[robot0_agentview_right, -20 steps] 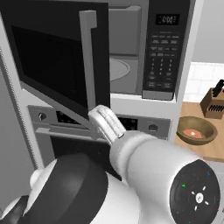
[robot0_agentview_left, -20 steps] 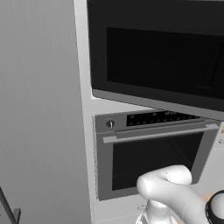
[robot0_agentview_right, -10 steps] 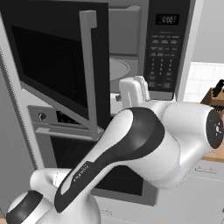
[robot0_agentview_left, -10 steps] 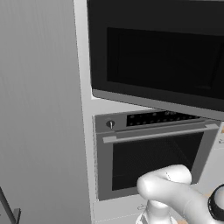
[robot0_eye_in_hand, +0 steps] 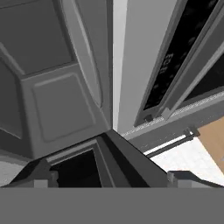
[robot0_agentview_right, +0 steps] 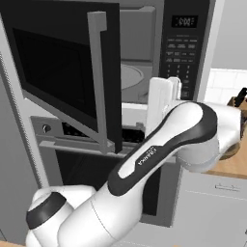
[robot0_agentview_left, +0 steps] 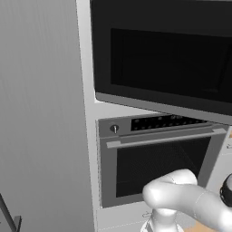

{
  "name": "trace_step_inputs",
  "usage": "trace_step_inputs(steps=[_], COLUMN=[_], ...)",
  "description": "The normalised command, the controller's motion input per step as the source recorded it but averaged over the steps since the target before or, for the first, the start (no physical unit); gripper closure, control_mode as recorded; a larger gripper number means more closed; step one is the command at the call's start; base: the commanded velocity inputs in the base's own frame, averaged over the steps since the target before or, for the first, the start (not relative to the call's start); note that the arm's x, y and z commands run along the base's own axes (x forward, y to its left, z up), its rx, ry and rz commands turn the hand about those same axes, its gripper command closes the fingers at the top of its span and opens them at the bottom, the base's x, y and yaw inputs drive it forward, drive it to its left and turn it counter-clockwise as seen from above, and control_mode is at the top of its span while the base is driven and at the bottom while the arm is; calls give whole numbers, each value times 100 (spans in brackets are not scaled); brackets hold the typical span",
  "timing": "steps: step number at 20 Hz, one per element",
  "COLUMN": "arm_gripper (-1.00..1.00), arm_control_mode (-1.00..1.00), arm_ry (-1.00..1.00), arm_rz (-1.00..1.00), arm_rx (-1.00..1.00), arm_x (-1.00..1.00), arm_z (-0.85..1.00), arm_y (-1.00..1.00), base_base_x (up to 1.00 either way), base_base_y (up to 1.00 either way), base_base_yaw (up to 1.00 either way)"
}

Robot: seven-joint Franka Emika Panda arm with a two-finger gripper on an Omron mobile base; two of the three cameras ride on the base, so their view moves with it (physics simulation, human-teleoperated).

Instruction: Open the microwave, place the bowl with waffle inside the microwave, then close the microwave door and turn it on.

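Black microwave door [robot0_agentview_right: 67,72] stands swung out to the left, grey bar handle [robot0_agentview_right: 99,77] at its free edge, light grey cavity with turntable [robot0_agentview_right: 129,76] exposed. Microwave [robot0_agentview_right: 185,48] sits above the oven [robot0_agentview_left: 158,158]. The arm's hand is raised in front of the cavity opening, just right of the handle, not touching it. In the hand view the gripper [robot0_eye_in_hand: 109,177] shows two dark tips well apart with nothing between them, pointing along the cavity's edge.
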Motion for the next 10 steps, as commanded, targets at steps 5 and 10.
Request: trace_step_inputs(steps=[5, 10], arm_gripper=[-100, -100], arm_control_mode=[-100, -100], arm_ry=[8, 2], arm_rz=[35, 40], arm_rx=[18, 4], arm_x=[0, -73], arm_z=[1, 0], arm_y=[0, 11], base_base_x=[0, 0], base_base_y=[0, 0], base_base_yaw=[0, 0])
